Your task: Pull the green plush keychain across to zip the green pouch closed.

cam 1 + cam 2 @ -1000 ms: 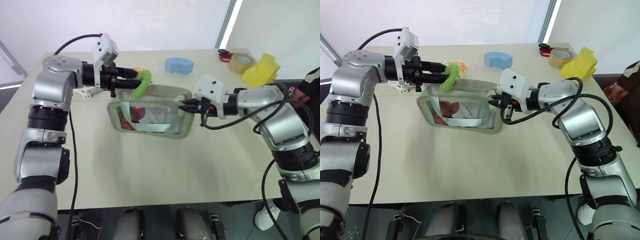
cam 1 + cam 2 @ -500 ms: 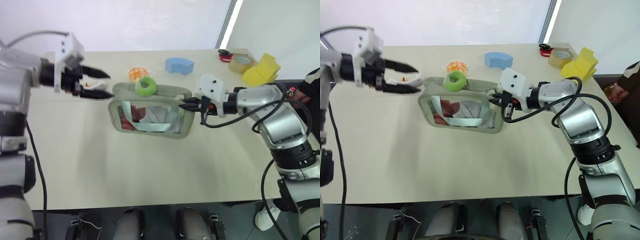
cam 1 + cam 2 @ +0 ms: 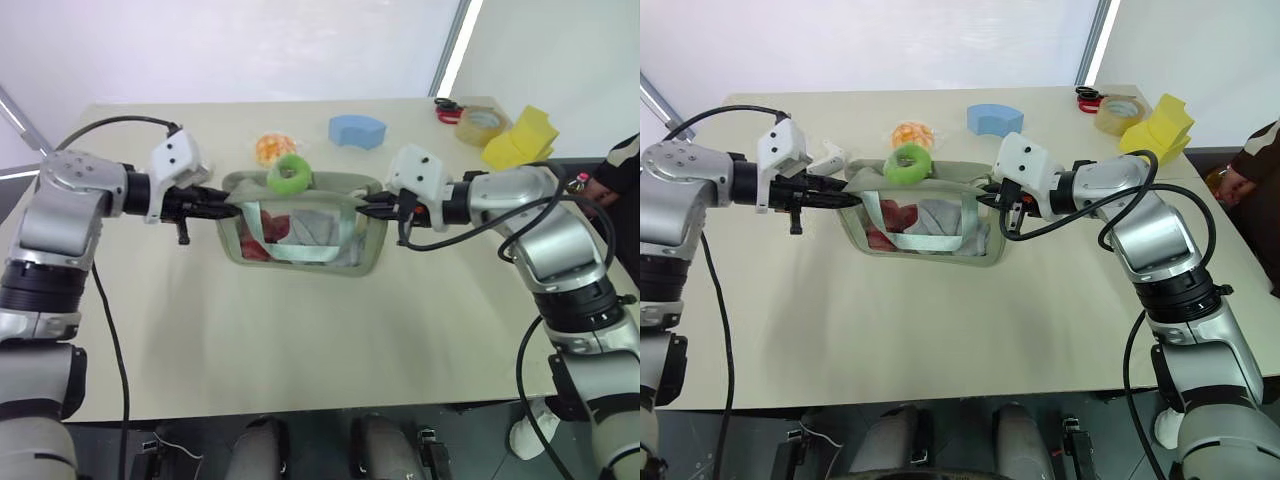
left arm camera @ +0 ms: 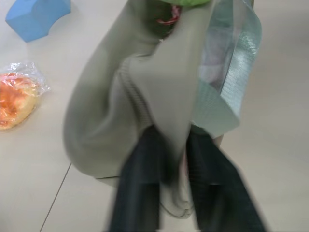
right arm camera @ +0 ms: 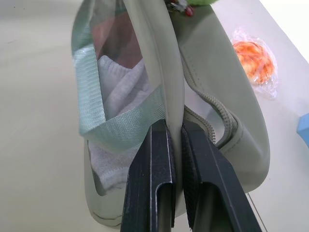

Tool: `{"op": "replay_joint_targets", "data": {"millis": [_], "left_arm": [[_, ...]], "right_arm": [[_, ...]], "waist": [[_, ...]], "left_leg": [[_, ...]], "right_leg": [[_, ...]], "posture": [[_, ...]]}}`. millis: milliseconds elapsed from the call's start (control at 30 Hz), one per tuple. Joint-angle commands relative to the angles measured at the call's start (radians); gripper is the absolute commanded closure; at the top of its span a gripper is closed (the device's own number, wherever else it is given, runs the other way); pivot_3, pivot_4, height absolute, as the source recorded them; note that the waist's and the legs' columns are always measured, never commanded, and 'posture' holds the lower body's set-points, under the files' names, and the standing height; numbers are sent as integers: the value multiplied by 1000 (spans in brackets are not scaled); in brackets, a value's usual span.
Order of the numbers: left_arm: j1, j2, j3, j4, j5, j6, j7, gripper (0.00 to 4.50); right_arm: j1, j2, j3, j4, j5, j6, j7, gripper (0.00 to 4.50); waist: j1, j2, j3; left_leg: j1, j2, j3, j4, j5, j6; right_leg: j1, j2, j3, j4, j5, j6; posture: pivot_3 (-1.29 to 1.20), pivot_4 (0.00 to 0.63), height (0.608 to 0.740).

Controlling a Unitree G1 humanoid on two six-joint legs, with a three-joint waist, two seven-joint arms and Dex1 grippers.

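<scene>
The left gripper [image 3: 228, 205] is clamped on the left end of the large pale sage-green rectangular fabric pouch [image 3: 300, 232]. In the left wrist view its two black fingers [image 4: 137, 188] pinch a fold of the pouch fabric between them. The arm reaches in from the 9 o'clock side of the pouch.

The pouch sits near the middle of the beige table [image 3: 300, 340], held between both grippers. Its clear plastic window faces the near edge, and a pale green webbing strap handle [image 3: 300, 255] crosses the front. Red and white contents show behind the window.

The small bright lime-green fuzzy ring keychain [image 3: 289, 174] rests on the top edge of the pouch, left of centre along the zipper line, at 12 o'clock from the window. Neither gripper touches it.

A round orange item in a clear wrapper [image 3: 272, 148] lies on the table just beyond the keychain, at about 11 o'clock from it. A blue foam block with a curved notch [image 3: 358, 129] lies further back, at 1 o'clock from the pouch.

The right gripper [image 3: 372, 206] is clenched on the right end of the pouch. In the right wrist view its black fingers [image 5: 155, 179] squeeze the stiff pouch rim between them, with the open zipper track running alongside.

At the far right corner of the table lie a roll of clear tape [image 3: 481, 125], red-handled scissors [image 3: 447, 106] and yellow foam blocks [image 3: 522, 139]. A person's sleeve [image 3: 622, 170] shows at the right edge.
</scene>
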State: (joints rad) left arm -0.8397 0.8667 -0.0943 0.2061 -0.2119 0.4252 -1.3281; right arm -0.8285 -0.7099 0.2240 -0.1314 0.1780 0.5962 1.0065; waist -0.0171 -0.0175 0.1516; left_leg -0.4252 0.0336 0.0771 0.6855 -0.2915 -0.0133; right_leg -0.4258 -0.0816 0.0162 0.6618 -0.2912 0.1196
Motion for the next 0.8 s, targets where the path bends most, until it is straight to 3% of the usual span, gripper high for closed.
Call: {"op": "replay_joint_targets", "data": {"millis": [33,67,167,300,500,633,800], "left_arm": [[-27,4,4,-6,-3,-15,-12,4419],[-24,4,-1,-10,-1,-18,-19,4419],[-13,4,-11,-21,3,-23,-30,4500],[-3,8,-13,-22,9,-35,-36,4500],[1,10,-7,-22,4,-32,-35,4500],[-1,12,-8,-20,3,-30,-36,4500],[-4,8,-10,-24,2,-27,-38,4500]], "right_arm": [[-20,12,-11,-21,-1,-11,-6,4500],[-19,11,-13,-23,1,-5,-6,4500],[-17,3,-26,-34,25,28,8,3361],[-66,-60,-48,-29,46,18,84,1404],[-177,-24,-40,-27,58,11,79,1404],[-229,119,-20,-77,104,62,14,1404],[-230,217,39,-23,53,24,-35,1404]], "waist": [[0,0,0],[0,0,0],[0,0,0],[4,0,0],[1,0,0],[0,0,0],[3,0,0]], "left_leg": [[0,0,0,0,0,0],[0,0,0,0,0,0],[0,0,0,0,0,0],[0,0,0,0,0,0],[0,0,0,0,0,0],[0,0,0,0,0,0],[0,-1,0,1,0,0]], "right_leg": [[0,0,0,0,0,0],[0,0,0,0,0,0],[0,0,0,0,0,0],[0,0,0,0,0,0],[0,0,0,0,0,0],[0,0,0,0,0,0],[1,-1,-1,1,0,0]], "posture": [[0,150,740],[0,150,740],[0,150,740],[0,150,740],[0,150,740],[0,150,740],[0,150,740]]}}
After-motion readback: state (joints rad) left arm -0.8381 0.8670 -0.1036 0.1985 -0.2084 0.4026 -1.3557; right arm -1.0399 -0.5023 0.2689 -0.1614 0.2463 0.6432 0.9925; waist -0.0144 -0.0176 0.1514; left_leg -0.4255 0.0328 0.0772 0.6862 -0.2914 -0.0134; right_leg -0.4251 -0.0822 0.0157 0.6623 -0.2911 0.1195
